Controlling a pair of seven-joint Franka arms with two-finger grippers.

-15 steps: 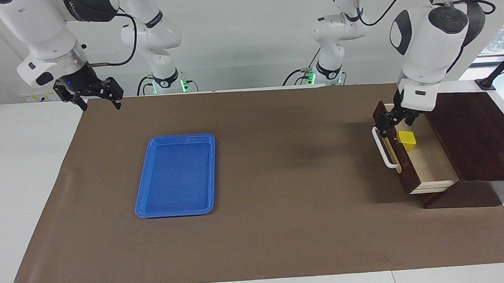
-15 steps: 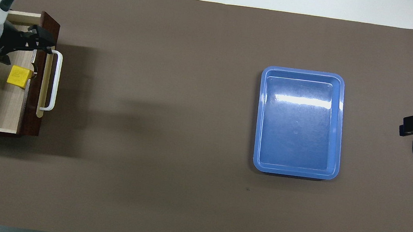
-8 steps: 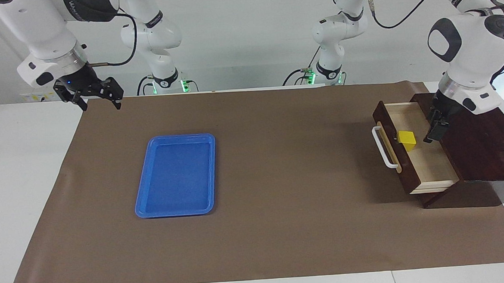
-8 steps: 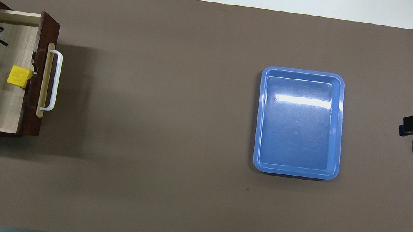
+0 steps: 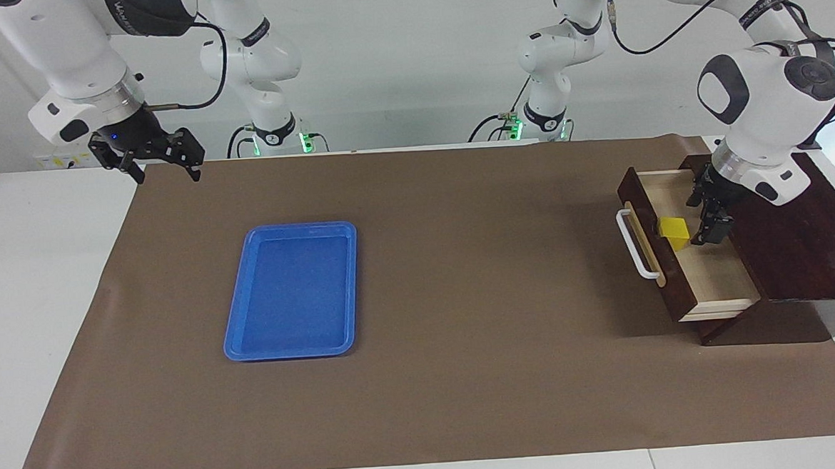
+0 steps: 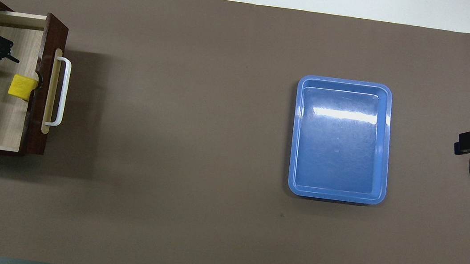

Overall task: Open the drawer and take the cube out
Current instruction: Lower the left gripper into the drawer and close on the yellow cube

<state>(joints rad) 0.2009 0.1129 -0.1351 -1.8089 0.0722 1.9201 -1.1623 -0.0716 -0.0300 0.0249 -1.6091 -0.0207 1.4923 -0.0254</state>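
Brown mat (image 5: 468,375) over white table. Drawer (image 5: 705,276) pulled out of dark box (image 5: 797,243) at left arm's end; cube (image 5: 673,231) inside, against drawer front. Left gripper (image 5: 708,221) over drawer beside cube, fingers apart, not touching. Right gripper (image 5: 164,169) waiting w/ fingers apart over mat's edge. Blue tray (image 5: 240,322) toward right arm's end.

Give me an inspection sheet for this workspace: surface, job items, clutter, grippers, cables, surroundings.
Surface: brown mat on a white table.
Job's things: drawer pulled open at the left arm's end; cube inside it by the front panel.
Clutter: blue tray, nothing in it.
Grippers: left gripper over the drawer's inside beside the cube, not holding it; right gripper waits over the mat's edge, open.
Cables: black cables along both arms.
Surroundings: white wall.
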